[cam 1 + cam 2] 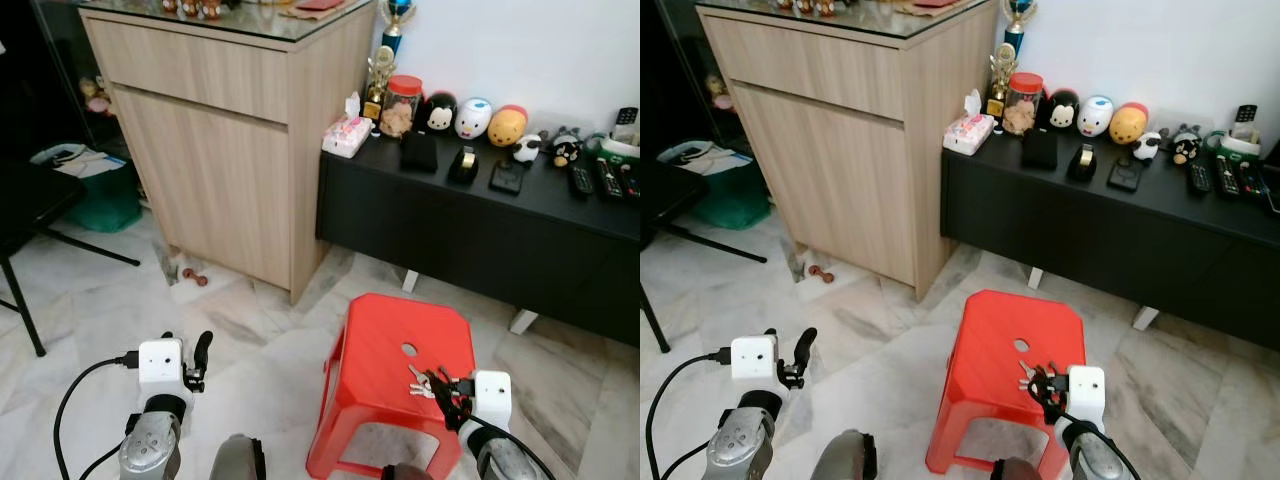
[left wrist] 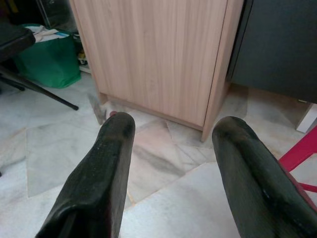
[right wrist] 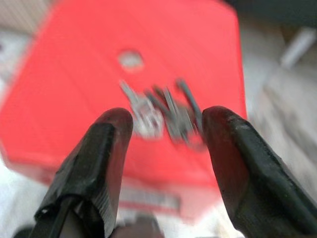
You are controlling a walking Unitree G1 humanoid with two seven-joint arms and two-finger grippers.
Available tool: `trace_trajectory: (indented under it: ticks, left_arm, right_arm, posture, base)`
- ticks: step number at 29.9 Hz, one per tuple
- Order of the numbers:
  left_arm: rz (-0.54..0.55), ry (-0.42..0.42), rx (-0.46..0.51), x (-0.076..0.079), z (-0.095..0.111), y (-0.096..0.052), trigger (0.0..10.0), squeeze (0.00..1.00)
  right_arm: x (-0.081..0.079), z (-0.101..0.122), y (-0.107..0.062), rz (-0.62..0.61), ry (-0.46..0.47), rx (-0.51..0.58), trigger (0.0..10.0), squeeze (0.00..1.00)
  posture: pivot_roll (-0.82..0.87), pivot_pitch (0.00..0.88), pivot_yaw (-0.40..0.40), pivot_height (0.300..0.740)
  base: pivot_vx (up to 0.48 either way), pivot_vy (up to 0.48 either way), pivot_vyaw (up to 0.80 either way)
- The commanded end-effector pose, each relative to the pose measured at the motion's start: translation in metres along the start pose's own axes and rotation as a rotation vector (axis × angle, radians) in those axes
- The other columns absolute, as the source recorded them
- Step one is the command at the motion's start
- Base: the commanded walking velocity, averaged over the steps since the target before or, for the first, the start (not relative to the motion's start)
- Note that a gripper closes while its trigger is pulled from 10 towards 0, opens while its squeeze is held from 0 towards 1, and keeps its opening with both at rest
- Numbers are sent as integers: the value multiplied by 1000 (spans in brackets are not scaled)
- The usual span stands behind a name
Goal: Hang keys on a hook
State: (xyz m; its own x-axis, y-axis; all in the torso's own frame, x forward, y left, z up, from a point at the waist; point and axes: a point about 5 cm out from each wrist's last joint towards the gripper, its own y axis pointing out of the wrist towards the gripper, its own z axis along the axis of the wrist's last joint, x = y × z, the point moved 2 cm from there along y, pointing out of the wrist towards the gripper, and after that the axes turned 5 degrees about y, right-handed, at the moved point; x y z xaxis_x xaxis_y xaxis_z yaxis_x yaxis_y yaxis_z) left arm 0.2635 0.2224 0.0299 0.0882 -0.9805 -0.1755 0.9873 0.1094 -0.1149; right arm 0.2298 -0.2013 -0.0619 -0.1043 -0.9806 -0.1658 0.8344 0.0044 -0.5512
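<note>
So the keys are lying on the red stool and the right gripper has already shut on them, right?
Not quite. The keys do lie on the red stool, but the right gripper is open, its fingers either side of them, as the right wrist view shows.

it was a lived-in home, likely a living room. a marble-tiled floor [image 1: 250, 330] ran under a tall wooden cabinet [image 1: 225, 130] and a low black sideboard [image 1: 480, 215]. on the sideboard sat round cartoon toy figures [image 1: 472, 117], a tissue pack [image 1: 347, 136], a snack jar [image 1: 401, 105], small trophies [image 1: 386, 60] and remote controls [image 1: 600, 178]. a red plastic stool [image 1: 395, 385] stood on the floor.
</note>
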Motion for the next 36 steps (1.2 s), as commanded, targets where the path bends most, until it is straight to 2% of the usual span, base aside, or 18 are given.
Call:
trace_trajectory:
  ticks: [1,5,20,26,29,36]
  left_arm:
    - [-5,-11,-22,0,-3,1,10000,0]
    - [-8,-11,-26,0,-4,1,10000,0]
    - [-6,-23,-14,0,0,4,10000,0]
    - [-8,-26,-12,0,0,4,10000,0]
    - [-9,-23,-14,0,1,6,10000,0]
    - [-16,-26,-15,1,1,7,10000,0]
  right_arm:
    - [4,-8,-1,-30,0,-49,10000,0]
    - [3,-13,-2,-34,-19,-63,10000,0]
    - [0,-6,2,-23,-26,-47,10000,0]
    - [-3,-7,1,-4,-38,-45,10000,0]
    - [-3,-7,1,-14,-16,-36,10000,0]
    - [-2,-5,2,-17,-20,-33,10000,0]
  posture:
    - [-13,0,-65,638]
    - [-3,0,-67,638]
    - [-9,0,-68,638]
    - [-11,0,-70,638]
    - [-12,0,-70,638]
    - [-14,0,-69,638]
  base:
    - [0,0,0]
    - [0,0,0]
    - [0,0,0]
    - [272,0,0]
    - [256,0,0]
    - [40,0,0]
